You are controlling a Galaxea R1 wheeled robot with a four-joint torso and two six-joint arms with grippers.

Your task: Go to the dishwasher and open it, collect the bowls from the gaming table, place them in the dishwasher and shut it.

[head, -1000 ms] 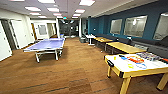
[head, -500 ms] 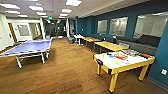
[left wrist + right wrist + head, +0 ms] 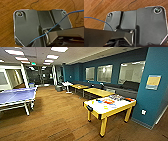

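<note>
Cam is panning/turning right vs the earlier head views: whole scene is shifting, so it's the robot moving, not the furniture. The gaming table (image 3: 110, 107), white top w/ yellow edge and legs, is sliding from the pic's right edge toward centre-right and is showing smaller, so the base is backing away from it while turning. The ping-pong table (image 3: 16, 95) is drifting out toward the left edge.

On the gaming table top: colourful flat items, prob. board-game boxes (image 3: 116, 97) at the far end, plus small red/blue/yellow blobs mid-top. Can't tell which, if any, are the bowls; too blurry. The table is standing just beside the teal wall (image 3: 155, 94), w/ yellow-orange wooden tables (image 3: 98, 92) lined up behind it along the window side.

Dishwasher isn't anywhere in these shots, so can't say whether it's open.

Both wrist cams are looking down at wood floor (image 3: 7, 25) past the robot's own dark plate; a thin blue cable (image 3: 70, 13) is crossing it. Fingers of left and right grippers: can't tell if apart or together, and nothing is seen held.

Judgement: robot is prob. in the drive-to-dishwasher leg, before the bowl pickup; no manipulation going on right now.
</note>
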